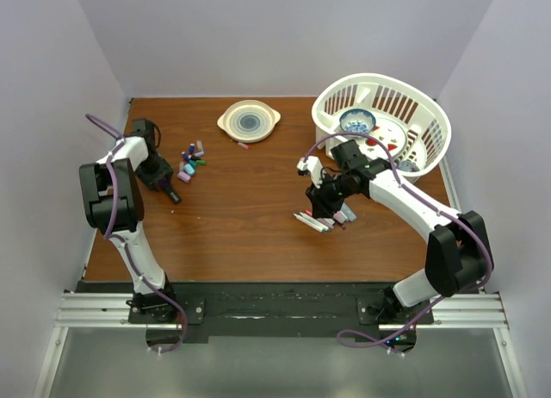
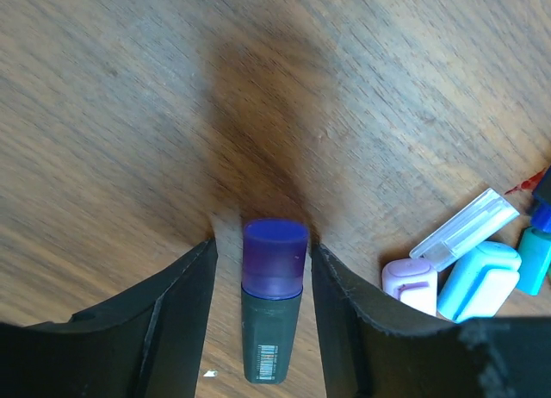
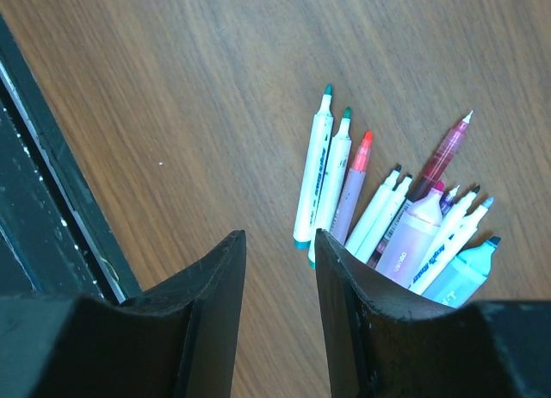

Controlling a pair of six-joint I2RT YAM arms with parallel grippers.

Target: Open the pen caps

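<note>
A dark marker (image 2: 269, 338) with a purple pen cap (image 2: 275, 258) on it lies flat on the wooden table. My left gripper (image 2: 263, 241) is open around it, with a gap on each side. Just to the right sit loose pen caps: pink (image 2: 411, 284), light blue (image 2: 479, 280), clear (image 2: 465, 229) and teal (image 2: 535, 258). From above, this cap pile (image 1: 191, 161) is just beyond the left gripper (image 1: 168, 191). My right gripper (image 3: 278, 234) is open and holds nothing. It hovers beside a bundle of uncapped pens (image 3: 387, 208), which lie right of centre (image 1: 323, 219) on the table.
A cream plate (image 1: 249, 120) sits at the back centre. A white basket (image 1: 383, 148) holding a blue-patterned bowl (image 1: 356, 120) stands at the back right. The table's black front rail (image 3: 43, 200) runs nearer me than the right gripper.
</note>
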